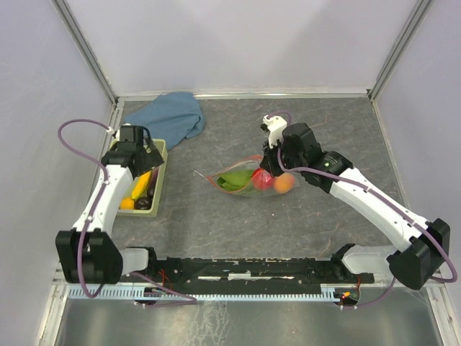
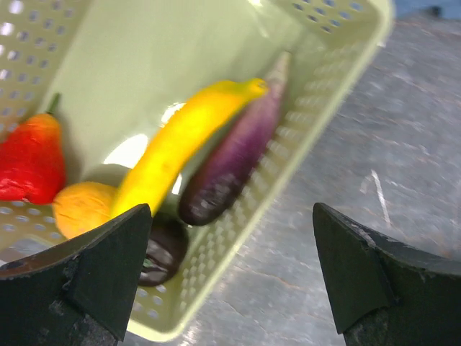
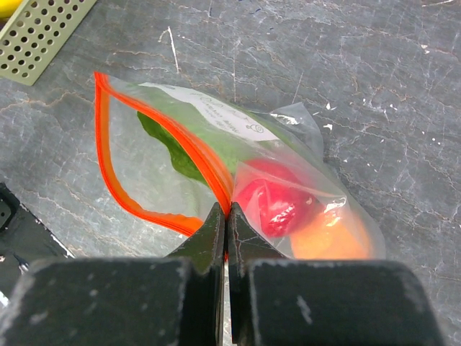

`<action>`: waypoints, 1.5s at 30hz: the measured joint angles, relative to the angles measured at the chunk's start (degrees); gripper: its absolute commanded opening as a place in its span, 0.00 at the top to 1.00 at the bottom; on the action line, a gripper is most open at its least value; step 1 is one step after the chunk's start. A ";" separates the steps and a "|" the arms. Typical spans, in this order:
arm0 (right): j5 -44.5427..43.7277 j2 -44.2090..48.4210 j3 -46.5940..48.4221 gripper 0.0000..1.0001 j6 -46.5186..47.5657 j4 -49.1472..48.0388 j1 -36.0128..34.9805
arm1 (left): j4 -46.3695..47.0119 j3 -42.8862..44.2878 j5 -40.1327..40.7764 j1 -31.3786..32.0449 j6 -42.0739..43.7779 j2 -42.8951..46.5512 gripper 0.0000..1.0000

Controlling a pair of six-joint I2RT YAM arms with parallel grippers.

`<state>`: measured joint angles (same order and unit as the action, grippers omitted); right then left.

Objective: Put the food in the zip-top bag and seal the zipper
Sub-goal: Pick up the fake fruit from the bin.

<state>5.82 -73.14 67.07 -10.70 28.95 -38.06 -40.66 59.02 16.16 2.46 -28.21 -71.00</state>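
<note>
The clear zip-top bag [image 1: 248,180] lies mid-table with its mouth gaping; it shows in the right wrist view [image 3: 216,173] too. Inside are a green leaf [image 3: 184,148], a red fruit [image 3: 277,205] and an orange fruit [image 3: 331,241]. My right gripper [image 3: 226,216] is shut on the red-orange zipper [image 3: 209,162] strip. My left gripper [image 2: 230,249] is open and empty, over the rim of the pale green basket [image 2: 288,155]. In the basket lie a yellow banana [image 2: 184,140], a purple eggplant [image 2: 234,162], a red fruit [image 2: 29,155], an orange fruit [image 2: 83,205] and a dark fruit [image 2: 162,252].
A blue cloth [image 1: 169,115] lies crumpled at the back left, just behind the basket [image 1: 157,189]. Pale walls and metal posts close in the table on three sides. A black rail [image 1: 252,270] runs along the near edge between the arm bases.
</note>
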 measured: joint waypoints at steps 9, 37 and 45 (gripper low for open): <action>-1.40 1.97 -0.46 0.97 0.31 -1.14 -0.46 | 0.46 3.19 -3.06 -9.57 4.66 -13.42 0.09; -2.45 2.49 -1.53 0.97 0.35 -2.38 -1.33 | -0.94 10.93 -7.58 -14.27 7.32 -34.45 0.25; -2.45 2.34 -1.53 0.98 0.35 -2.38 -1.33 | -1.27 13.49 -9.35 -14.27 7.96 -36.98 0.52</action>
<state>3.38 -70.81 65.54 -10.35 26.57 -39.40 -41.93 72.51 6.81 -11.81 -20.25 -107.98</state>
